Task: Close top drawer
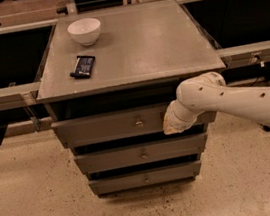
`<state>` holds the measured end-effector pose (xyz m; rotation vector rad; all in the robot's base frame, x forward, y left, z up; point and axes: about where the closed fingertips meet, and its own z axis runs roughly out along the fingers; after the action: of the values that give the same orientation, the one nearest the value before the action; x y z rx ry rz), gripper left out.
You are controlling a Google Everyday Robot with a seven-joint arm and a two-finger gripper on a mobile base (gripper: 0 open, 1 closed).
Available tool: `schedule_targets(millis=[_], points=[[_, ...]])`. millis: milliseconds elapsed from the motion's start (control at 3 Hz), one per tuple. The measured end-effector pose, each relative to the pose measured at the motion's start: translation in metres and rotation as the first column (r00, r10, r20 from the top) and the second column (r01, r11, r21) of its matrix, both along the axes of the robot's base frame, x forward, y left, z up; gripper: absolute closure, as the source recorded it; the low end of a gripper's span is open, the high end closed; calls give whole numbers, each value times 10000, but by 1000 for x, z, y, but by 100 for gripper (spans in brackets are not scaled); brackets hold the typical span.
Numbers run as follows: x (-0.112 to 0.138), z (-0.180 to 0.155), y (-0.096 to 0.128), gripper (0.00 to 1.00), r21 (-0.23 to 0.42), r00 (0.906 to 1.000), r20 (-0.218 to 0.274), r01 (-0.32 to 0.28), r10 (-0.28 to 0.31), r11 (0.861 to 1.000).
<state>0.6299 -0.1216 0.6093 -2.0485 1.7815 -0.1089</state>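
Speckled floor [37,195] fills the lower frame. Tool [171,123], at centre right, rests against the top drawer [102,127] front, right of its knob [139,123]; its state cannot be told. Drawer protrudes slightly beneath the worktop [141,48]. Judged nearly closed, with the final push remaining.

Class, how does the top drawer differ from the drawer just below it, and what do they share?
The top drawer stands further out than the middle drawer, and its front is taller and wider. The claw is at the top drawer's right end, not at the middle drawer. Both are grey with one small central knob.
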Motion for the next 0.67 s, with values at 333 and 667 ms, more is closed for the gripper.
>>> schedule_targets(millis=[333,667], points=[[0,0,0,30,0,10000,0,0,0,10000],[0,0,0,6,0,10000,-1,-1,1,10000]])
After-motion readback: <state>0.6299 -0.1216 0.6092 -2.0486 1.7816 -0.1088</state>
